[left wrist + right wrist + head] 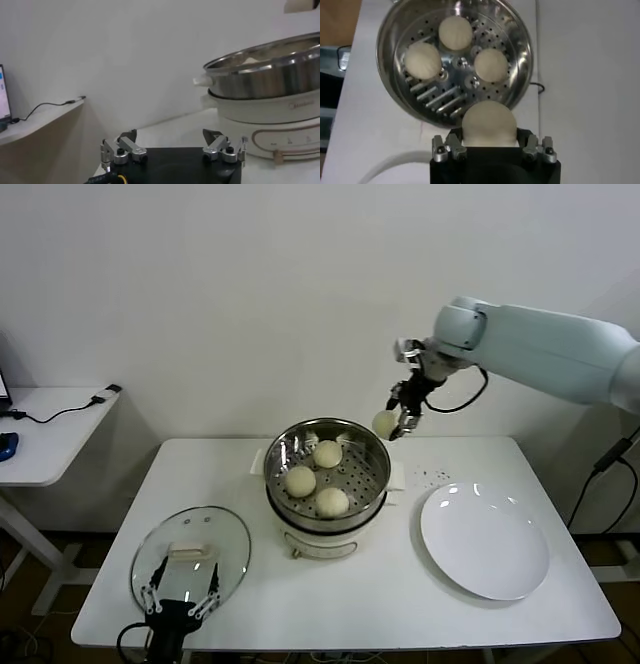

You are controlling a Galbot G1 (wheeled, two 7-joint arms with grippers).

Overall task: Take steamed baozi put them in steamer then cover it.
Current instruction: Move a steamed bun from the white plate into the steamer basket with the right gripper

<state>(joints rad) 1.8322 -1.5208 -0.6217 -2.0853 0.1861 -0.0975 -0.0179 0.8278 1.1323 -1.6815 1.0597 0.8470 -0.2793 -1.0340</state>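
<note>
The shiny steamer (372,446) stands mid-table on its white pot base, holding three cream baozi (300,480) (328,453) (332,501). A further baozi (384,423) hangs in the air just beyond the steamer's right rim, my right gripper (397,421) shut on it. In the right wrist view that held bun (488,123) sits between the jaws, with the steamer (519,37) and its three buns below. The glass cover (228,529) lies flat at the table's front left. My left gripper (181,585) hovers open over its near edge; its wrist view shows the open left gripper (172,146).
A flat white plate (485,539) lies right of the steamer. Dark specks (432,477) dot the table between them. A white side table (50,434) with a cable stands at far left. The steamer's side (270,80) shows at the right of the left wrist view.
</note>
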